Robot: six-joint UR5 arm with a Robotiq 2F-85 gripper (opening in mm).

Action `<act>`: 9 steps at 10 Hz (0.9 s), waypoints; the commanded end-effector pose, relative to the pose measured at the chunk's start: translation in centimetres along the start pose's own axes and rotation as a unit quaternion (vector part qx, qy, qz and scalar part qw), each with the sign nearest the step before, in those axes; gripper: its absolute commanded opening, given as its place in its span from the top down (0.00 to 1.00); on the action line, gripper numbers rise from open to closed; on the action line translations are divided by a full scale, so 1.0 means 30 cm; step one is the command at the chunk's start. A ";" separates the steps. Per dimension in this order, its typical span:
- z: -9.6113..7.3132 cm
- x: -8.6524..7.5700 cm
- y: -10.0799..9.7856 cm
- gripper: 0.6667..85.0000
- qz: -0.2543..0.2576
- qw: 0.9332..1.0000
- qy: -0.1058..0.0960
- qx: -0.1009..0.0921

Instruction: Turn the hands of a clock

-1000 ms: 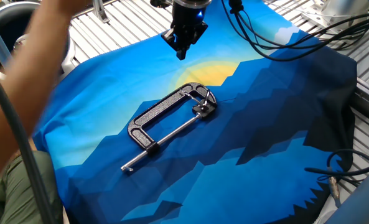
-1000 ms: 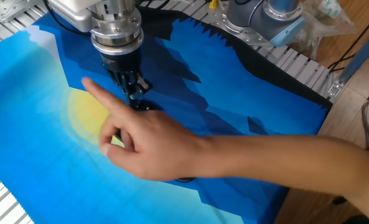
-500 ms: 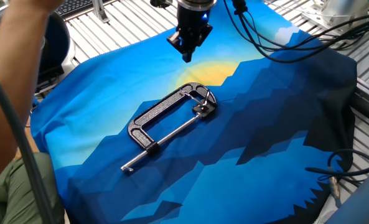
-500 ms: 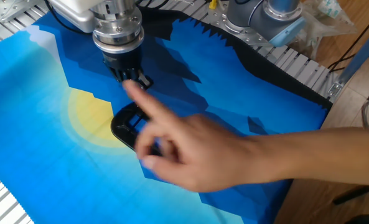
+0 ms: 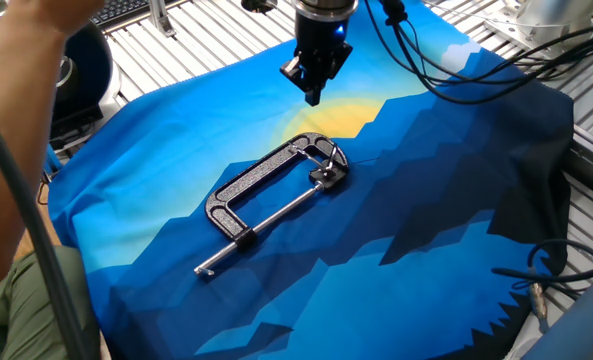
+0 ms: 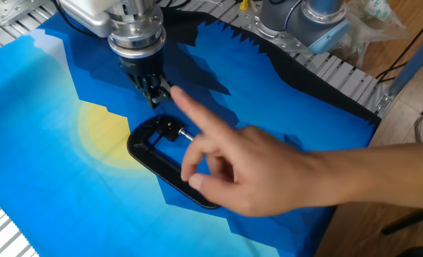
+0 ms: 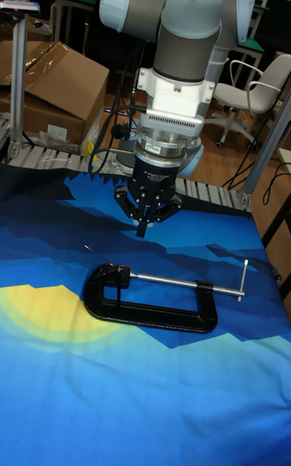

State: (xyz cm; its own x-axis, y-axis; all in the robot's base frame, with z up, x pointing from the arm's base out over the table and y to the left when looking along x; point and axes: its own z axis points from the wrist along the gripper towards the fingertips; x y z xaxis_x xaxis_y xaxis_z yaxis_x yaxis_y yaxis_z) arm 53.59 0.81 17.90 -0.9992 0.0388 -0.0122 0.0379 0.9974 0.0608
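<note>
A black C-clamp [image 5: 266, 185] [image 6: 161, 160] [image 7: 149, 312] lies on the blue cloth. A small dark piece, which I take for the clock [image 7: 119, 274] [image 5: 328, 172], sits in its jaw. A thin needle-like hand [image 7: 94, 255] sticks out from it, and its details are too small to read. My gripper [image 5: 313, 97] [image 6: 156, 101] [image 7: 142, 232] hangs point-down above the cloth, a little beyond the clamp's jaw end. Its fingers are shut to a point with nothing between them.
A person's hand [image 6: 232, 168] reaches in from the right close to one camera, with the forefinger seeming to point up close to my gripper. The same arm [image 5: 16, 110] shows at the left in another view. Cables [image 5: 446, 60] trail over the cloth's far side.
My gripper has shifted sideways along the cloth towards the clamp's jaw end. The person's hand has moved right in one camera's view, uncovering the clamp's jaw, and now seems to point a finger beside my gripper.
</note>
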 end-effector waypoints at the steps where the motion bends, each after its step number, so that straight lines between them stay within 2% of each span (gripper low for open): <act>1: 0.003 0.023 0.010 0.99 0.006 1.000 0.009 -0.012; 9: 0.006 0.014 0.012 0.99 0.001 1.000 0.003 -0.015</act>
State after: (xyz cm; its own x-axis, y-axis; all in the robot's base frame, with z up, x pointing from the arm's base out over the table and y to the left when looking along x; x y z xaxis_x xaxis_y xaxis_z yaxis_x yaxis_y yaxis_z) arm 53.03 0.97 17.60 -0.9989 0.0464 0.0002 0.0463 0.9958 0.0789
